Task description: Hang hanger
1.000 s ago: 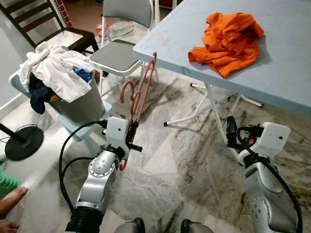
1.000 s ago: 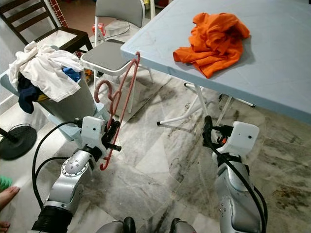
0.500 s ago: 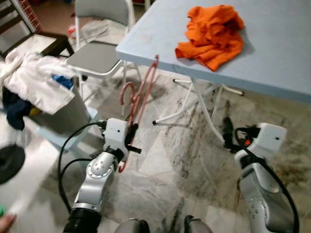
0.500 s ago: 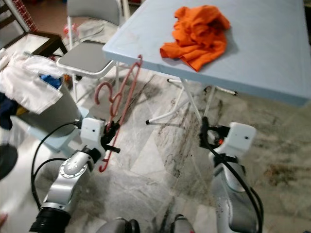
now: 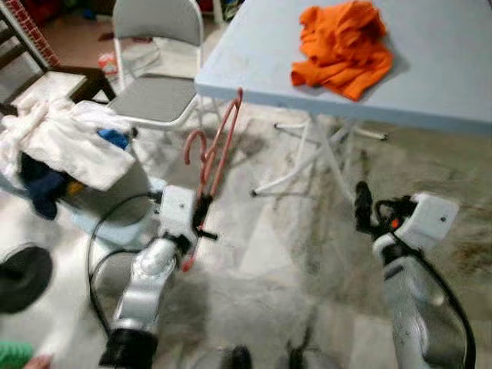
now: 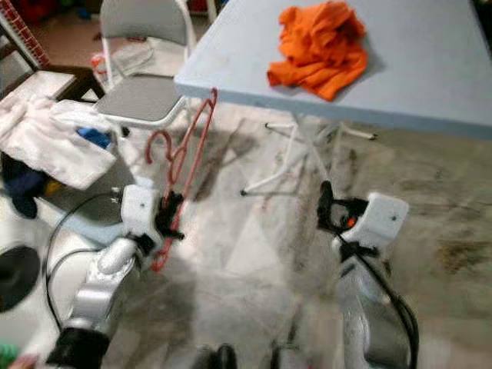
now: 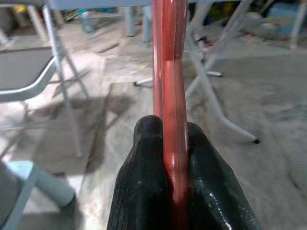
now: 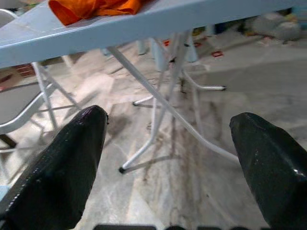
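Observation:
A red plastic hanger (image 5: 216, 146) stands upright in front of me, its hook curling to the left, with my left gripper (image 5: 203, 217) shut on its lower bar. In the left wrist view the red bar (image 7: 170, 105) is pinched between the two black fingers (image 7: 138, 191). My right gripper (image 5: 363, 207) is held low on the right, open with nothing between its fingers (image 8: 67, 163). An orange garment (image 5: 342, 44) lies crumpled on the light blue folding table (image 5: 430, 84).
A laundry basket (image 5: 115, 192) heaped with white and dark clothes stands at the left. A grey folding chair (image 5: 154, 84) is behind it, a dark wooden chair (image 5: 31, 69) further left. The table's white legs (image 5: 323, 154) cross the marble floor ahead. A black round base (image 5: 19, 277) lies low left.
The camera has swung about while I move, and the picture is now blurred. My left gripper still holds the hanger upright; the right gripper stays open in the same pose.

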Tool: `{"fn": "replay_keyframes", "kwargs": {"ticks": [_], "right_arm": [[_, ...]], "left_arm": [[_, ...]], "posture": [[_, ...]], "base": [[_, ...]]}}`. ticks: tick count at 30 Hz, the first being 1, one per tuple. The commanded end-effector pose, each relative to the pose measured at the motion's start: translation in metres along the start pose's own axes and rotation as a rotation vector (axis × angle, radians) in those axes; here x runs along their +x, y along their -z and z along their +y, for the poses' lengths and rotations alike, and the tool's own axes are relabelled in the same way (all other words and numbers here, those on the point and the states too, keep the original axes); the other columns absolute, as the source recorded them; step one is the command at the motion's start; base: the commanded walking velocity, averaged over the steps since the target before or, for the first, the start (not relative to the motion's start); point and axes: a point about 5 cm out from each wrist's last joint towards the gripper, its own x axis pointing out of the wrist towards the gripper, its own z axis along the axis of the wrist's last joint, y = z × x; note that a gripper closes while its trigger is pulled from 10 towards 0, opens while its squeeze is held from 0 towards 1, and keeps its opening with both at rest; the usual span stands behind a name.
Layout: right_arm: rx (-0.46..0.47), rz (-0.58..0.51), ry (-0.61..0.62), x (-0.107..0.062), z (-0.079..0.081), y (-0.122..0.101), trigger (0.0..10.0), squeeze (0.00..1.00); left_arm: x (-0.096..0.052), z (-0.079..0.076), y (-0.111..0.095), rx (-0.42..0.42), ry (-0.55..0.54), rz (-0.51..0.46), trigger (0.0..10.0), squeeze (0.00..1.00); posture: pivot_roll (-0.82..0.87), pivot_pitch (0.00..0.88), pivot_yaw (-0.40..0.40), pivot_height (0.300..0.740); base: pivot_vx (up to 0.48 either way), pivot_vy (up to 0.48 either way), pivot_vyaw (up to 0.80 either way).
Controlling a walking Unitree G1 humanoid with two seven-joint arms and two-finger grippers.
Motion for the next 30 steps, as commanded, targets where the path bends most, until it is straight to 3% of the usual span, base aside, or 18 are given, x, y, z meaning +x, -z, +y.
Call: {"fn": "replay_keyframes", "kwargs": {"ticks": [1,9,12,17,30], "right_arm": [[0.014,-0.003,-0.008,-0.0004,0.0033,0.0022,10.0,0.00],[0.027,0.004,0.001,0.0022,0.0025,0.0069,10.0,0.00],[0.020,0.001,-0.004,0.0025,0.0048,0.0069,10.0,0.00],[0.019,-0.006,-0.004,0.0018,0.0064,0.0068,10.0,0.00],[0.008,-0.020,-0.011,0.0059,0.0076,0.0035,10.0,0.00]], "left_arm": [[-0.0030,0.0120,0.0007,0.021,-0.023,0.007,10.0,0.00],[-0.0037,0.0115,0.0037,0.025,-0.020,0.015,10.0,0.00],[-0.0029,0.0115,0.0022,0.046,-0.012,0.005,10.0,0.00],[-0.0035,0.0115,0.0008,-0.016,0.035,-0.012,10.0,0.00],[-0.0004,0.0057,-0.0022,-0.040,0.057,-0.050,10.0,0.00]], "posture": [[0.01,0.154,0.101,0.740],[0.01,0.118,0.098,0.740],[0.00,0.126,0.101,0.740],[0.00,0.144,0.110,0.740],[-0.01,0.157,0.101,0.740]], "base": [[0.000,0.371,0.00],[0.000,0.370,0.00],[0.000,0.000,0.00],[0.000,0.000,0.00],[0.000,0.000,0.00]]}}
